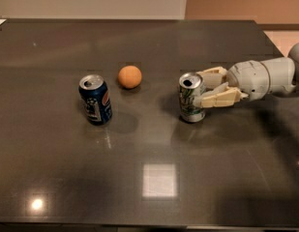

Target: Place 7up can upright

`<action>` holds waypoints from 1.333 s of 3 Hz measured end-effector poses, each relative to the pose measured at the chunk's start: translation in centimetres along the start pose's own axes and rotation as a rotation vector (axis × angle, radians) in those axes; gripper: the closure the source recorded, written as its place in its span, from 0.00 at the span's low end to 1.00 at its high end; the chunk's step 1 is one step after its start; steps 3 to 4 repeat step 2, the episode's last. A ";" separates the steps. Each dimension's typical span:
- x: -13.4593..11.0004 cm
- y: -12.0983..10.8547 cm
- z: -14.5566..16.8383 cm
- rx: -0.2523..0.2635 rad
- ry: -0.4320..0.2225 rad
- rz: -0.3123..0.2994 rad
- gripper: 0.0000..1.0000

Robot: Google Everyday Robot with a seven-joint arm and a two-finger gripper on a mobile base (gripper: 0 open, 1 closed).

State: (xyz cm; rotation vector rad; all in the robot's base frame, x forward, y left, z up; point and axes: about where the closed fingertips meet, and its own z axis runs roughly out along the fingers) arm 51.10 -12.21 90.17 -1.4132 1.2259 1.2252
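The 7up can (191, 105), silver-white with green markings, stands upright on the dark table (149, 187), right of the middle. My gripper (199, 88) reaches in from the right at can height. One finger (212, 75) lies behind the can and the other finger (217, 98) lies in front of it, neither gripping it. The gripper is open around the can, whose base rests on the table.
A dark blue Pepsi can (96, 99) stands upright to the left. An orange ball (129, 76) lies between the two cans, a little further back. The table's right edge (279, 47) runs behind my arm.
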 end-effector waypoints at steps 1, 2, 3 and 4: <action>-0.1 -0.2 0.2 0.004 0.000 -0.001 0.00; -0.1 -0.2 0.2 0.004 0.000 -0.001 0.00; -0.1 -0.2 0.2 0.004 0.000 -0.001 0.00; -0.1 -0.2 0.2 0.004 0.000 -0.001 0.00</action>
